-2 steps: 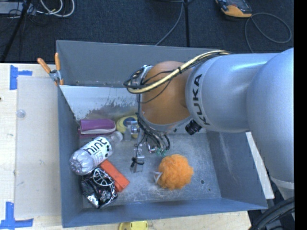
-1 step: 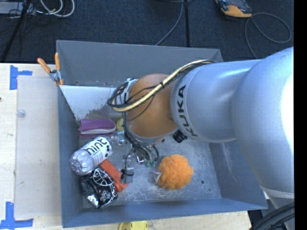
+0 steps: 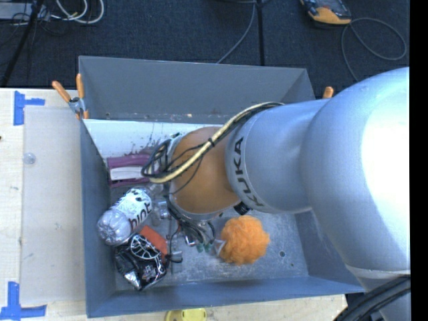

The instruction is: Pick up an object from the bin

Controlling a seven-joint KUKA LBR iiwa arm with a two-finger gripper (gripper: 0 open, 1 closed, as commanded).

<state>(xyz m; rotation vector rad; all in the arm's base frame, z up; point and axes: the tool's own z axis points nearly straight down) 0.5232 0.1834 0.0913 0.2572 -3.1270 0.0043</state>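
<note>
- One gripper (image 3: 187,237) hangs low between an orange fuzzy ball (image 3: 245,240) and a red-orange piece (image 3: 152,239).
- Whether its jaws are spread or pressed together, I cannot tell.

"KUKA" in black capitals on silver arm (image 3: 281,159), on casing just behind orange wrist cover (image 3: 200,176); letters run sideways, top to bottom, in camera view. Crumpled silver packet (image 3: 124,216) at left side of bin (image 3: 194,85), beside wrist cover: bold black rounded lettering across it, creased, word not readable for certain. Black item (image 3: 142,261) below packet: white line pattern, no legible text.
</note>
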